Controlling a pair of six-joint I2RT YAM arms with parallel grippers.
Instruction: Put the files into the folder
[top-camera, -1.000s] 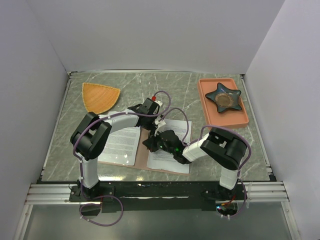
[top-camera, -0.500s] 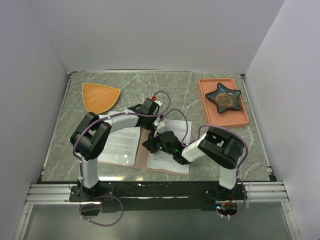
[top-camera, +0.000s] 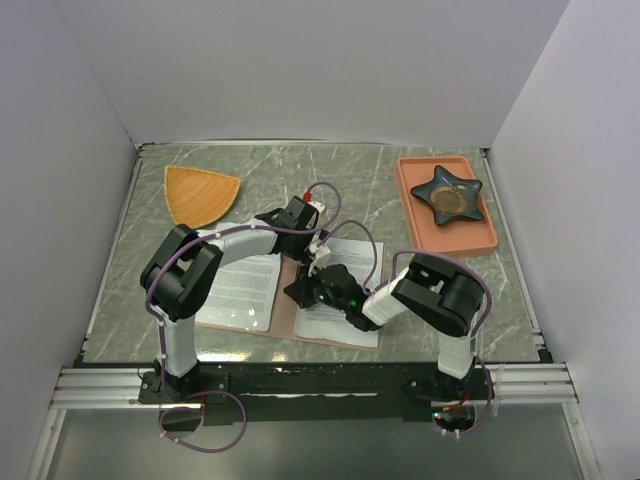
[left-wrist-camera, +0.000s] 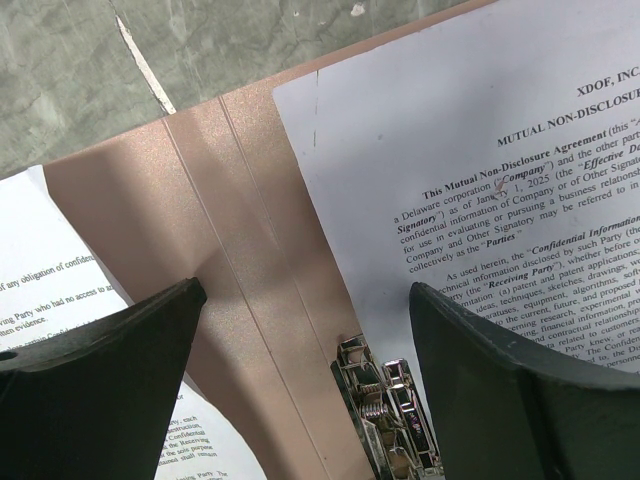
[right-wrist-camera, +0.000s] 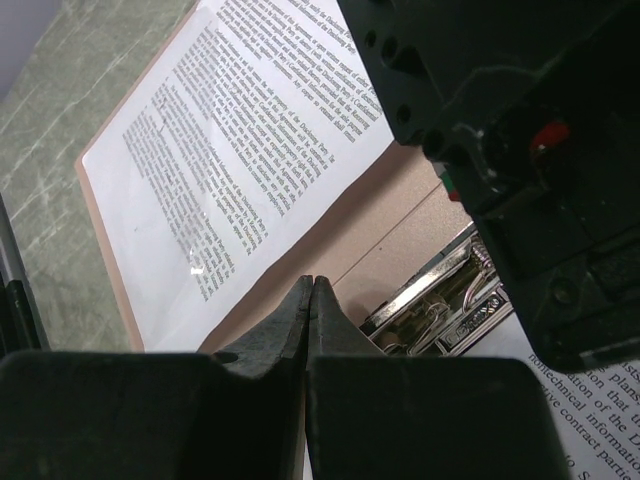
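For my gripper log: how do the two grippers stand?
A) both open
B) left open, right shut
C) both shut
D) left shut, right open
B: the left gripper has its fingers wide apart above the folder; the right gripper has them touching.

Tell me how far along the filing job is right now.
Done: two files, one sheet on each half, lie on the open folder. In hand: nothing gripped; the left gripper hangs open over its middle, the right gripper is shut, tips beside the metal clip. Left: probably fastening the sheets and closing the folder.
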